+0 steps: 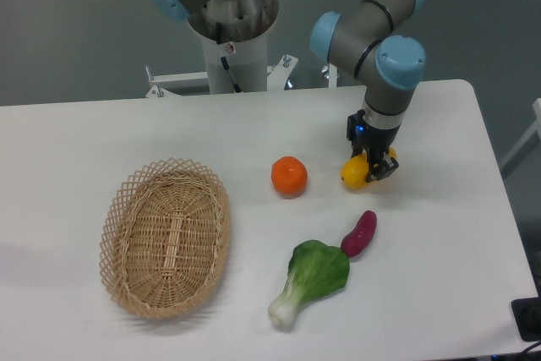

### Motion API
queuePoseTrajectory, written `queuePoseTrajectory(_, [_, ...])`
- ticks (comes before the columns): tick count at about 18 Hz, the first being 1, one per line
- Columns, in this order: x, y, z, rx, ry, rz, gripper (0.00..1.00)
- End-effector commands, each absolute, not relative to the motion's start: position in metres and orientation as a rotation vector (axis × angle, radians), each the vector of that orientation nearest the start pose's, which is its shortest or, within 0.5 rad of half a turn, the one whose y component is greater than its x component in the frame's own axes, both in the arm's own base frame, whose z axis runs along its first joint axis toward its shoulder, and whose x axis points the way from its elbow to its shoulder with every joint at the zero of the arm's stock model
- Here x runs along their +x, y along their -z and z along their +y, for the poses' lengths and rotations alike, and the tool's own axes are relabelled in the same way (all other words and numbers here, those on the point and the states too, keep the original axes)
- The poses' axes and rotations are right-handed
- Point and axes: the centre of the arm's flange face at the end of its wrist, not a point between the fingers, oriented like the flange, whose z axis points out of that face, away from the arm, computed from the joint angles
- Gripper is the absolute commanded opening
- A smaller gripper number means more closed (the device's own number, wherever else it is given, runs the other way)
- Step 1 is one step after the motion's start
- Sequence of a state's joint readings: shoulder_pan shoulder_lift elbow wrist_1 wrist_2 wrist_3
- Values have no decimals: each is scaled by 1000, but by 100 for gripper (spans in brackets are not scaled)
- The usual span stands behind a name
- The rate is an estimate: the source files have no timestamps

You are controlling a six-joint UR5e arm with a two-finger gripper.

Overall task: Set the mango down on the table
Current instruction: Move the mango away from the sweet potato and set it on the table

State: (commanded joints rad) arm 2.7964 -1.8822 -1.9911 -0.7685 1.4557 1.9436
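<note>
Yellow mango [355, 172] is sitting between the claw's fingers on the white table [439, 293], right of the orange [289, 176]. Next, I think, the claw needs to open wider.

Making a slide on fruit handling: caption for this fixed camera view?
UR5e gripper partly open around a mango at the white table, beside an orange.

Mango [353, 172] glossy, smooth; basket [166, 238] woven wicker; table [439, 276] matt white; orange [289, 176] dull-sheened.
</note>
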Motion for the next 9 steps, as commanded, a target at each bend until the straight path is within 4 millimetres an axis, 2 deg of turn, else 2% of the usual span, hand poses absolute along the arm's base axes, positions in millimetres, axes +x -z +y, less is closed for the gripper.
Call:
queuePoseTrajectory(2, [-451,-224,316,-2833,-143,1057,100])
queuePoseTrajectory(4, [-460,-249,322,-2848,-221,994,100])
queuePoseTrajectory(5, [-466,-262,328,-2853,-259,938,100])
queuePoseTrajectory(9, [-473,-294,354,-2871,-329,770,100])
